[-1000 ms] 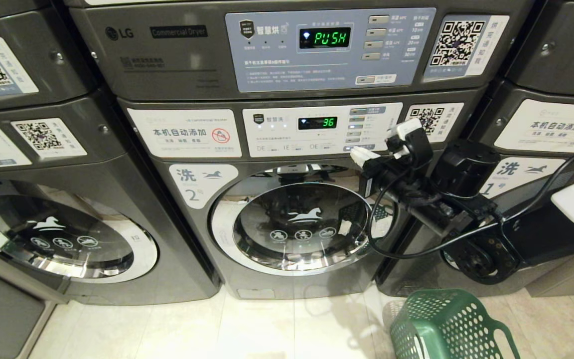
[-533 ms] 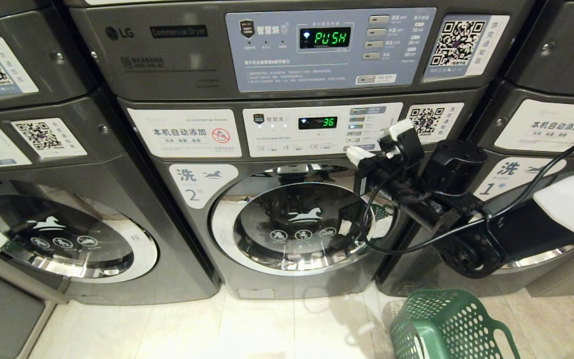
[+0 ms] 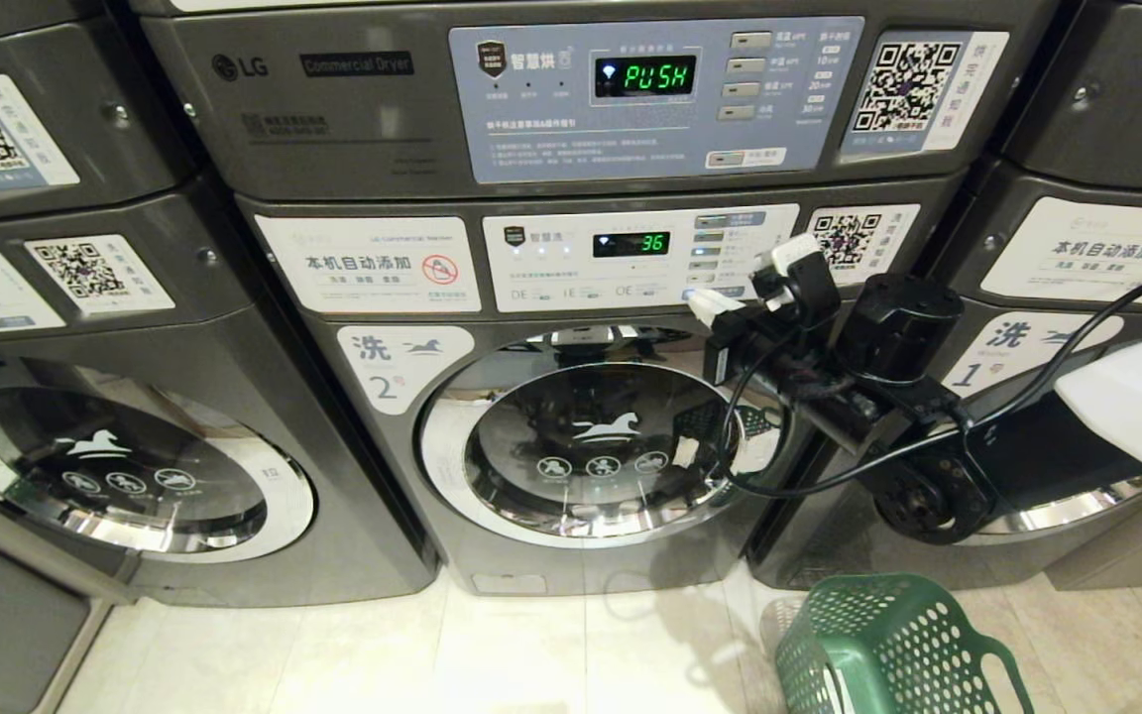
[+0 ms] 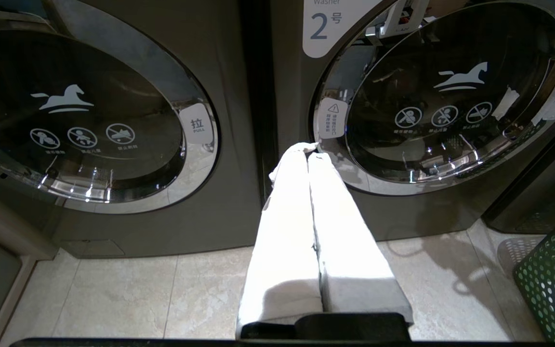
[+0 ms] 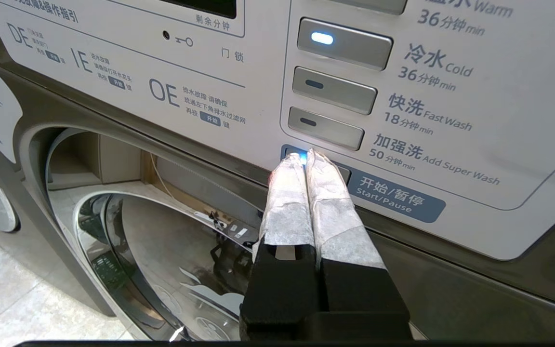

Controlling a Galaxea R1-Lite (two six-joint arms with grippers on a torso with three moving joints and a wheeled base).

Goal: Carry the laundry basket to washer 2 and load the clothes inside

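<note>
Washer 2 stands in the middle with its round glass door closed and "36" lit on its panel. My right gripper is shut and empty. Its white-wrapped fingertips rest on the blue-lit button beside the Start/Pause label. My left gripper is shut on nothing. It hangs high over the floor, pointing at the gap left of washer 2. The green laundry basket sits on the floor at the lower right, and its holed wall shows in the left wrist view. The clothes are out of view.
A dryer showing "PUSH" is stacked above washer 2. The washer labelled "1" stands to the right behind my right arm, and another washer to the left. A black cable loops in front of washer 2's door.
My right arm has edged left and closer to washer 2's control panel, bringing the fingertips onto the button. The basket, the door and the left gripper have not moved.
</note>
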